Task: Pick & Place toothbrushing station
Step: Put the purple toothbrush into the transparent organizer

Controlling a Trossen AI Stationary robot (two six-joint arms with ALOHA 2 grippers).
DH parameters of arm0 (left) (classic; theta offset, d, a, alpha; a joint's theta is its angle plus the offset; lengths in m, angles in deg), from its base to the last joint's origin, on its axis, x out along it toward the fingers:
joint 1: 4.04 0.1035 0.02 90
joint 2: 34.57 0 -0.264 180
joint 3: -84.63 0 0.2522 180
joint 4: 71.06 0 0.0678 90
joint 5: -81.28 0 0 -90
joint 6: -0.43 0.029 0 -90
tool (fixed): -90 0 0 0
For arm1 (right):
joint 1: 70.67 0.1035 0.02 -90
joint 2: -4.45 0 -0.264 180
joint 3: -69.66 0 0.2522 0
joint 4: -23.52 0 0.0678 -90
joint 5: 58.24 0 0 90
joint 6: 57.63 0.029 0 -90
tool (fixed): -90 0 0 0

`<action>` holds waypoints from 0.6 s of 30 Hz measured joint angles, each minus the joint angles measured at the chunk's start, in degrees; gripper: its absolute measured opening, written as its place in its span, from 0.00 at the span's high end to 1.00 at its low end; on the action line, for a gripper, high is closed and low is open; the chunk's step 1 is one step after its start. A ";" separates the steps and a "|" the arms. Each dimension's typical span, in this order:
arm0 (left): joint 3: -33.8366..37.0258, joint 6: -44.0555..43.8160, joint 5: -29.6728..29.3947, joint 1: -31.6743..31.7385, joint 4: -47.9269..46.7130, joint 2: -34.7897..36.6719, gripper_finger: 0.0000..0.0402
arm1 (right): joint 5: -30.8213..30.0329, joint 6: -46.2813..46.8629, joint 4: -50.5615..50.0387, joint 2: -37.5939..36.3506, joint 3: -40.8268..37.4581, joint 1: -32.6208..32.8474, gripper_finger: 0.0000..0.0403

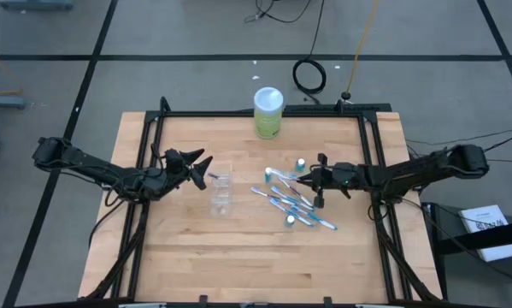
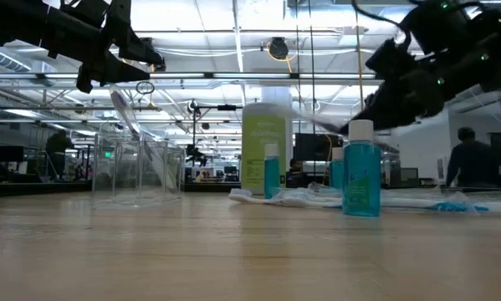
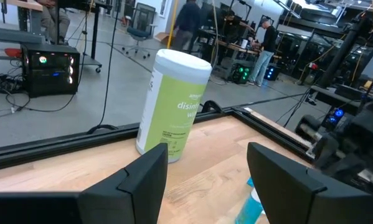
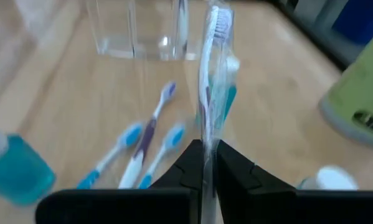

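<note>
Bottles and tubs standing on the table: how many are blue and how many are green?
Teal bottles: 3
Green canister: 1
Total: 4

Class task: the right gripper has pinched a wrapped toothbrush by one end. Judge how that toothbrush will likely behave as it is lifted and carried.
The toothbrush looks slim and small, so probably light. Held at one end by the right gripper, shut on it, it may swing or pivot. Its clear wrapper looks glossy, so it could slip between the fingers.
</note>
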 joint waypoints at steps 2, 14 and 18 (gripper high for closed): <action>0.00 0.09 0.00 0.00 0.02 0.00 0.43 | 0.02 -0.77 1.23 -1.75 0.00 0.00 0.97; 0.00 19.21 6.32 -0.04 15.07 -0.02 0.43 | 0.04 -3.78 16.11 -3.49 0.00 0.00 0.97; -0.27 20.93 12.64 0.12 18.45 -0.72 0.43 | 0.02 -2.81 19.64 -3.49 0.00 0.31 0.97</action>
